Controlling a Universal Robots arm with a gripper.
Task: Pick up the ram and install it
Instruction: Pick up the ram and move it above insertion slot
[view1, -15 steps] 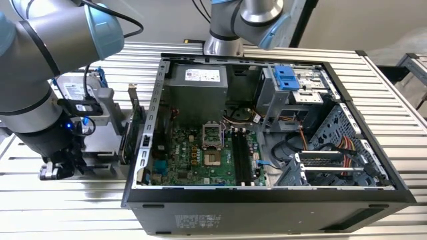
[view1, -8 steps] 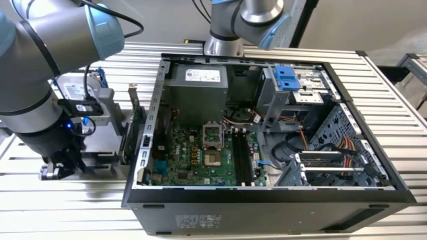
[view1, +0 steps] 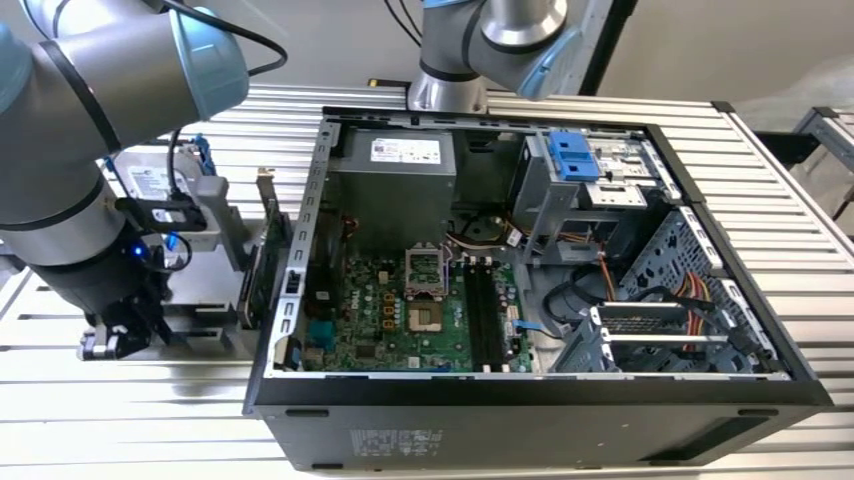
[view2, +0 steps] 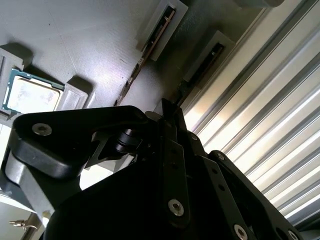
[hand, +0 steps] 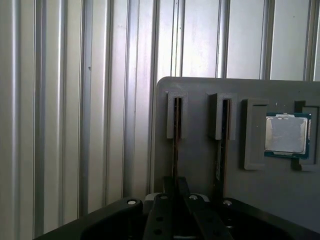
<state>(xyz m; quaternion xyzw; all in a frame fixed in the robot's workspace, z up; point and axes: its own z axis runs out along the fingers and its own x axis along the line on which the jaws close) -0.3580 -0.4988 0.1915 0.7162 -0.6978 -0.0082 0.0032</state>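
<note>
Arm links (view1: 80, 150) crowd the exterior view's left, reaching down to the end effector (view1: 114, 340), which sits low over a grey tray (view1: 214, 300) on the ribbed bench (view1: 134, 420). Just beyond it a hard drive (view1: 150, 180) in a blue frame stands upright. Further toward the exterior view's right, a green card (view1: 276, 265) stands on edge just outside the wall of the open case (view1: 534, 420). Inside the case lies the motherboard (view1: 400, 310) with its dark memory slots (view1: 478, 310), and a drive cage with a blue latch (view1: 571, 155) sits at the far corner.

In both wrist views the tray carries two narrow slots side by side, each with a thin stick standing on edge in it. The ram (hand: 175, 125) (view2: 209, 56) is in the slot farther from the CPU (hand: 286, 134) (view2: 27, 95), which lies flat in its own recess on the tray. A second stick (hand: 223, 125) (view2: 159, 31) is in the slot nearer the CPU.

The end effector (hand: 176, 181) (view2: 169, 107) is narrow. Its fingers (hand: 170, 187) are drawn to a thin gap in line with the ram, whose upper edge runs straight into that gap. They seem to pinch it, though the contact itself is hidden. The ram sits seated in the tray slot, well apart from the case.
</note>
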